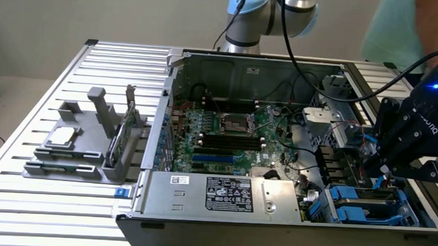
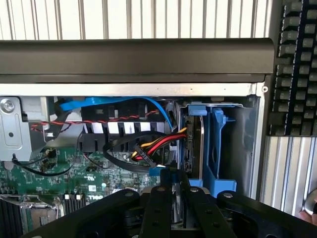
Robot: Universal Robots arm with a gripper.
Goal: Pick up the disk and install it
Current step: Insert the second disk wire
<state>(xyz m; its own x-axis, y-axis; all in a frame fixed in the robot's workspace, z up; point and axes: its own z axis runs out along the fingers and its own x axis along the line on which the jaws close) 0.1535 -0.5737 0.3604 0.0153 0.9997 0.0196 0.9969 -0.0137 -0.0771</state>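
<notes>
The gripper (image 1: 381,169) hangs over the open computer case (image 1: 229,63), at the end of the case toward the exterior view's right, above the drive bay. In the wrist view its black fingers (image 2: 163,208) are drawn close together beside the disk (image 2: 194,144), around a blue cable's plug end, clenched on it.

The disk stands on edge inside the case, in the corner bay next to the case's outer wall. Its blue bracket (image 2: 218,148) frames it on the side facing that wall, and red, yellow and black cables (image 2: 153,146) run to it from the motherboard (image 1: 226,129) side (a flat blue cable arcs above them).

A second blue bracket (image 1: 355,201) lies in the case's near corner, beside the power supply (image 1: 227,194).

Outside the case, toward the exterior view's left, a grey holder (image 1: 80,145) carries a green circuit card (image 1: 124,133) on edge and a small silver chip (image 1: 64,135).

A person's arm (image 1: 427,21) shows behind the case.
</notes>
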